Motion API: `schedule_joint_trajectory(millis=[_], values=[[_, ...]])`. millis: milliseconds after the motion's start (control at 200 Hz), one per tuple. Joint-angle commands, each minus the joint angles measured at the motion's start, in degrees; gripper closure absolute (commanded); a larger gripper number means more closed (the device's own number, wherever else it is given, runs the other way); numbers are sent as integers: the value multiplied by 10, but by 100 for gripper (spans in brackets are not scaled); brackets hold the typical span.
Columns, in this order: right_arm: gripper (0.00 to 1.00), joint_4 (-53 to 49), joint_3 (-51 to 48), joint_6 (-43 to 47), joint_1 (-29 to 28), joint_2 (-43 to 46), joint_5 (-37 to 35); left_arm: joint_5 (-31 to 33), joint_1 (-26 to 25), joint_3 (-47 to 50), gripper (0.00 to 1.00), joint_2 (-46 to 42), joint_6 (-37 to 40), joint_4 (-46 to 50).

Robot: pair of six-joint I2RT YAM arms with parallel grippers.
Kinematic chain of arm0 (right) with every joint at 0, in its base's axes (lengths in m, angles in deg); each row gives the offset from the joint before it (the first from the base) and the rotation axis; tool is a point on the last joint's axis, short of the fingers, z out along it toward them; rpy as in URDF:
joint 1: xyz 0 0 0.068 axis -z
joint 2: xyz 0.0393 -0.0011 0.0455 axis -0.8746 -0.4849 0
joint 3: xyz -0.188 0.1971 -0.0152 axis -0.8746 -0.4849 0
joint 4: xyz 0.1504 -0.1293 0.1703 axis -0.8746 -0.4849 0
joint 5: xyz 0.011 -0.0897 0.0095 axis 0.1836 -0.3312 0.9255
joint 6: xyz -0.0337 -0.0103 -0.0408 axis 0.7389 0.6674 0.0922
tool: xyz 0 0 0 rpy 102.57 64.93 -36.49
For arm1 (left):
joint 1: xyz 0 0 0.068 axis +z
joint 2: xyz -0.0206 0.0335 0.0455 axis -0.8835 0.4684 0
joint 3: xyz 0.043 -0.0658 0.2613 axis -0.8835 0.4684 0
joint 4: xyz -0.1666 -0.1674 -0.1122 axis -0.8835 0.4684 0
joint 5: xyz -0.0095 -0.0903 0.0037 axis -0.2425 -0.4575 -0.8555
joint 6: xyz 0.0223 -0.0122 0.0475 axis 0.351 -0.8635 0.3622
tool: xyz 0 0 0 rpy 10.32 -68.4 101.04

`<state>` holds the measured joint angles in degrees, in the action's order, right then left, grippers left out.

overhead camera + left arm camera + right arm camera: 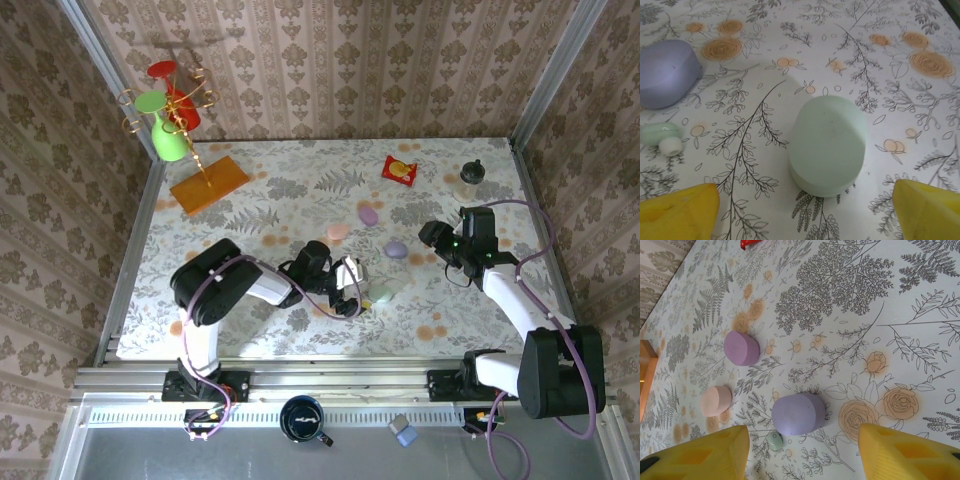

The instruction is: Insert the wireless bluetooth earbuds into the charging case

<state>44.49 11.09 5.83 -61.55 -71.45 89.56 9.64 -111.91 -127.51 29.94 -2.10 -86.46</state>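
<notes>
Left wrist view: the mint earbud (660,134) lies on the tabletop (790,50) at the left edge of the frame, below a lavender case (665,72). The closed mint case (827,145) sits at centre. The left hand (805,205) is spread wide and empty, its tips flanking that case. My judgement is to grip the case low and squarely, so the lid stays free. In the right wrist view, the right hand (804,440) is parted and empty at the bottom edge. No writing is legible.

Damask-papered walls (330,60), floral-print table (290,165)
</notes>
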Motion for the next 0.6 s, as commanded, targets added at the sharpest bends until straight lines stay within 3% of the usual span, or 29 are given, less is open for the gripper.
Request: schedule_joint_trajectory(millis=[0, 185, 595], values=[[40, -8, -8, 15, 5, 9, -6, -29, -2, -16, 14, 35, 7, -66], [40, -5, -10, 18, 6, 5, -1, -37, -6, -14, 27, 67, 3, -122], [40, 3, -16, 18, 6, -3, 5, -67, -10, -28, 37, 86, -4, -139]])
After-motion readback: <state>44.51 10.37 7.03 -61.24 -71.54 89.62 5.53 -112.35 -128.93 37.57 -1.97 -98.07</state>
